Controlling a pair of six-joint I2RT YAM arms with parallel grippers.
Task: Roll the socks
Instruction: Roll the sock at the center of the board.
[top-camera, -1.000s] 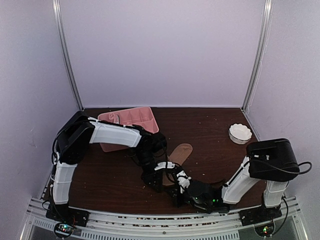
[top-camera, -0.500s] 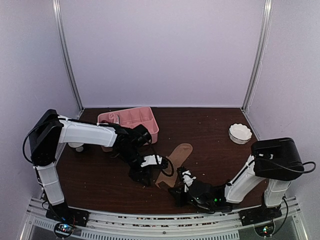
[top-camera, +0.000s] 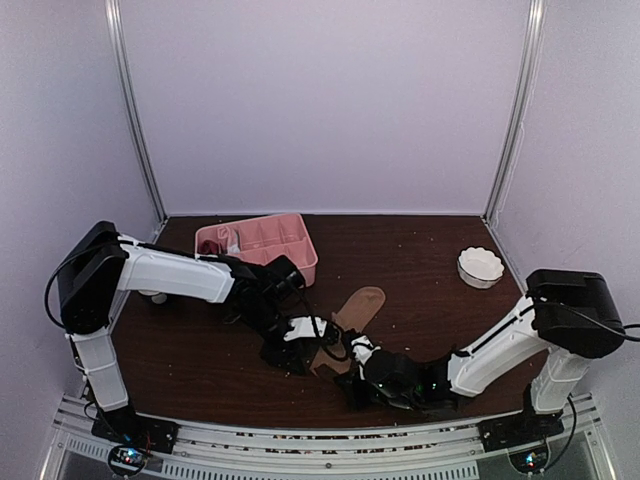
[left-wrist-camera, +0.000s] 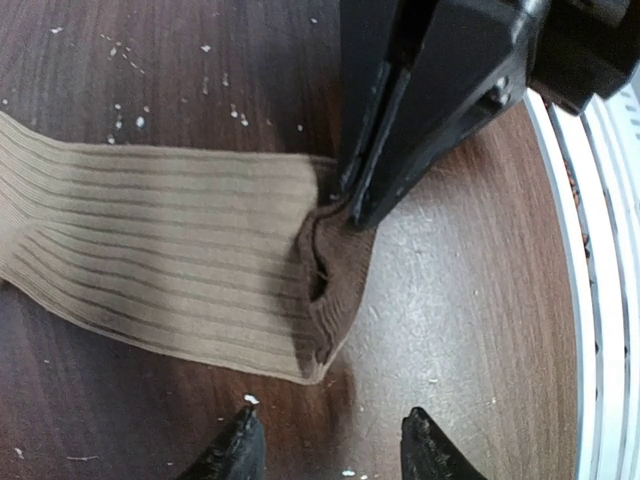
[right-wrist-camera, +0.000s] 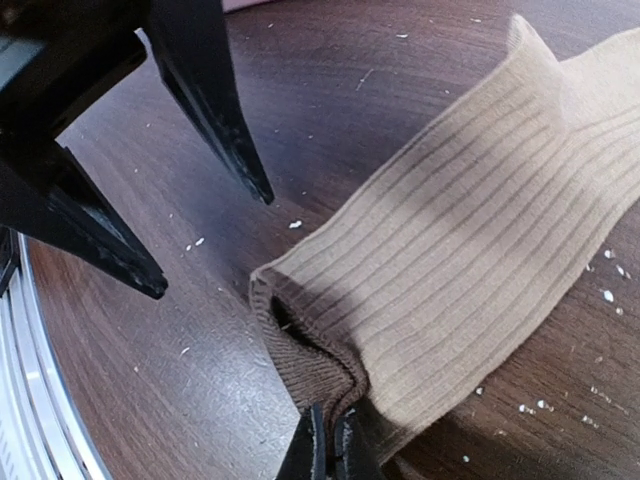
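One tan-beige ribbed sock (top-camera: 357, 306) lies flat on the dark wooden table, its darker cuff toward the near edge. My right gripper (top-camera: 350, 358) is shut on the cuff, pinching a fold of it (right-wrist-camera: 333, 440); the cuff mouth gapes a little beside the fingers. The sock fills the right wrist view (right-wrist-camera: 470, 220). My left gripper (top-camera: 305, 340) is open and empty, its fingertips (left-wrist-camera: 240, 445) low over the table just short of the cuff (left-wrist-camera: 335, 270). The pink socks are in the tray.
A pink divided tray (top-camera: 262, 240) stands at the back left with a dark red bundle (top-camera: 207, 245) in it. A white fluted bowl (top-camera: 480, 266) sits at the right. The metal rail (left-wrist-camera: 600, 300) marks the near table edge. White crumbs speckle the wood.
My right gripper has stayed shut on the sock's cuff. My left arm has shifted a little and stays low, with its open gripper beside the cuff.
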